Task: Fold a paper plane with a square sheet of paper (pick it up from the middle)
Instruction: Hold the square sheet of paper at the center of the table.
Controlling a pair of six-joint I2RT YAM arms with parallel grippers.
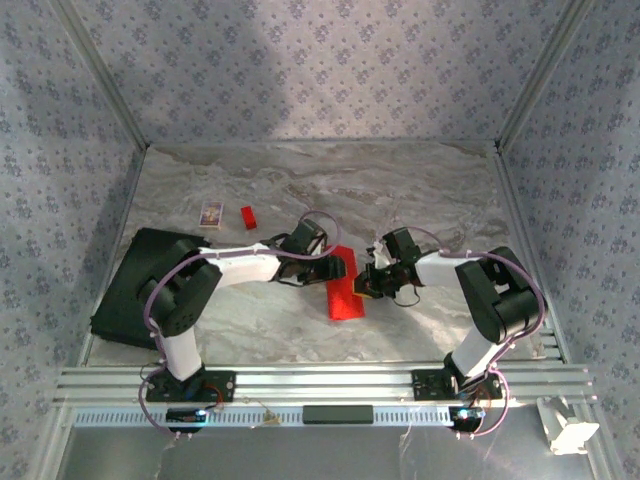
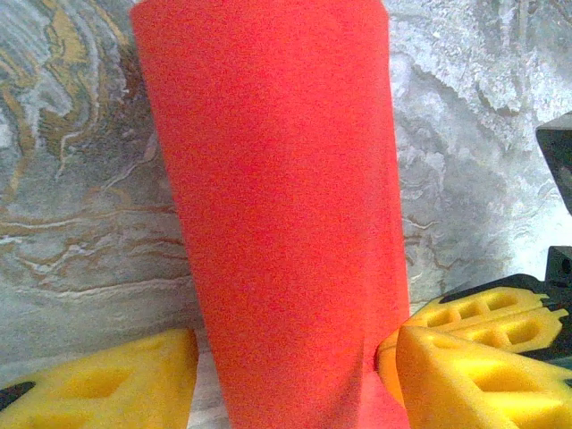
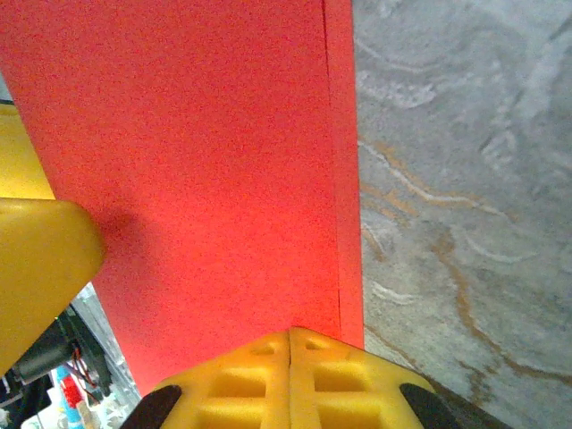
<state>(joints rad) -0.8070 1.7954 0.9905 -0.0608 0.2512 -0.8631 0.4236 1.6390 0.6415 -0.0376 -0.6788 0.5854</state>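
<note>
The folded red paper sheet, at the centre of the top view, could tear or take a wrong crease, I think, if the two grippers pull it unevenly. The right gripper is closed and pinches the paper's edge at the bottom of its view. The left gripper stands open, with one finger on each side of the paper, not clamping it.

The left arm and right arm reach inward from the near edge of the table (wrists low). The left gripper has its jaws spread; the right gripper has its jaws pressed together.
</note>
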